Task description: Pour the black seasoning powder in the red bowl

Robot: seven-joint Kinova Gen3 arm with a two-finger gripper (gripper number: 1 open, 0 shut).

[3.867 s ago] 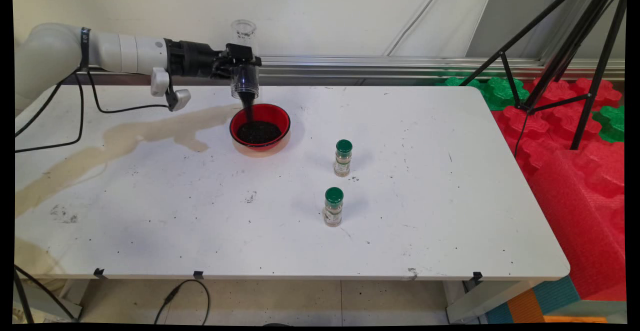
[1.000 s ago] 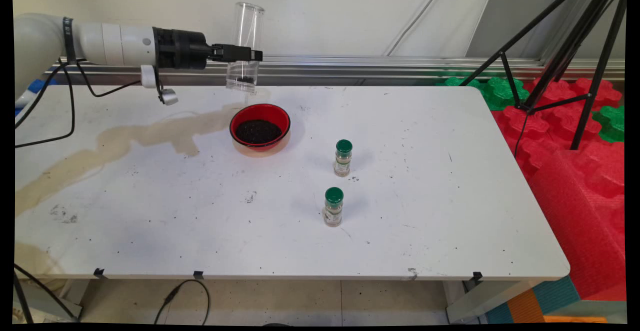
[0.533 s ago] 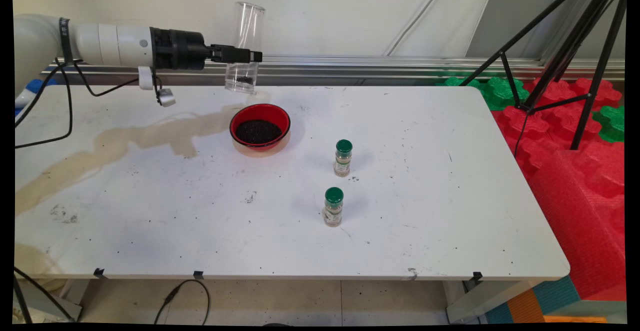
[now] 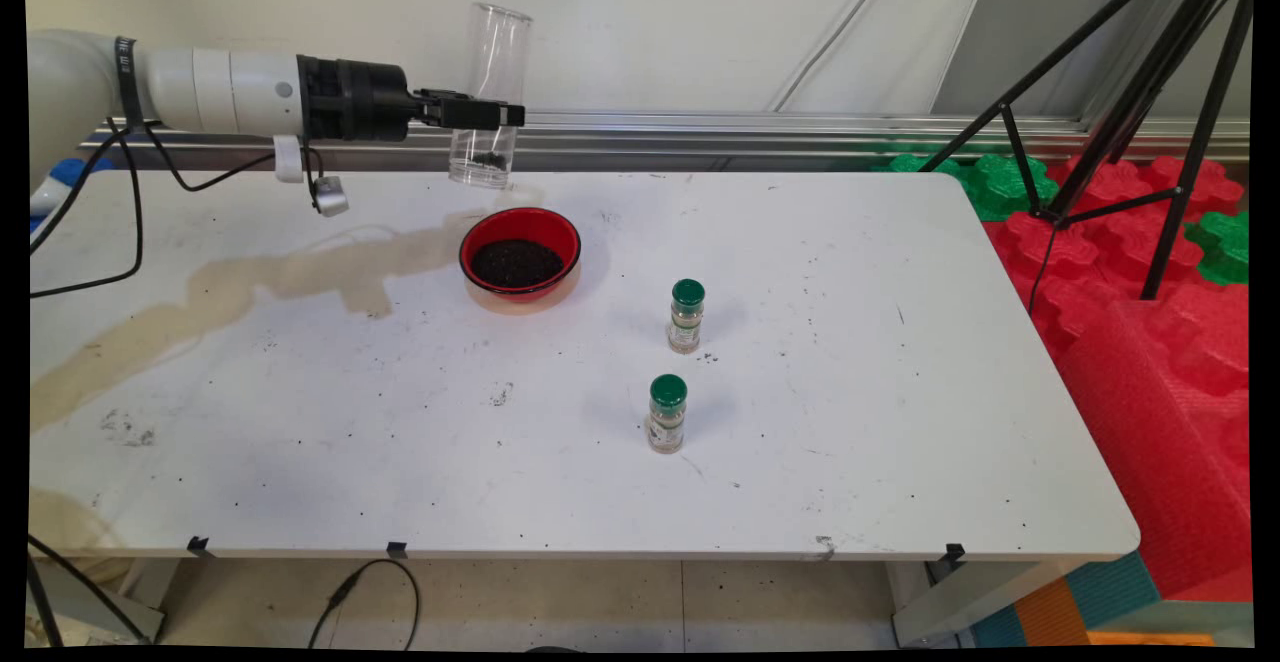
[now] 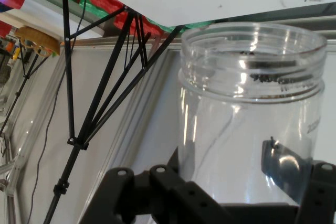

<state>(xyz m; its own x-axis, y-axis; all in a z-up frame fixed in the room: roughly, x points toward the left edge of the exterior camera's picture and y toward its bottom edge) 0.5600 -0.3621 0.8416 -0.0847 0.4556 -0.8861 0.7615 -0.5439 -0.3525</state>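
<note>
Gripper (image 4: pixel 487 115) was clamped on a clear jar (image 4: pixel 489 92), nearly empty, held tilted above the table's (image 4: pixel 800 462) far edge, just behind the red bowl (image 4: pixel 520 253) of dark granules.

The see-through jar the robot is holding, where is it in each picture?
Main view: the clear jar is at upper left, mouth down in the gripper, above the table behind the red bowl.
Hand view: the clear jar fills the right half, between the fingers.
Shared landmark: the black tripod.
</note>
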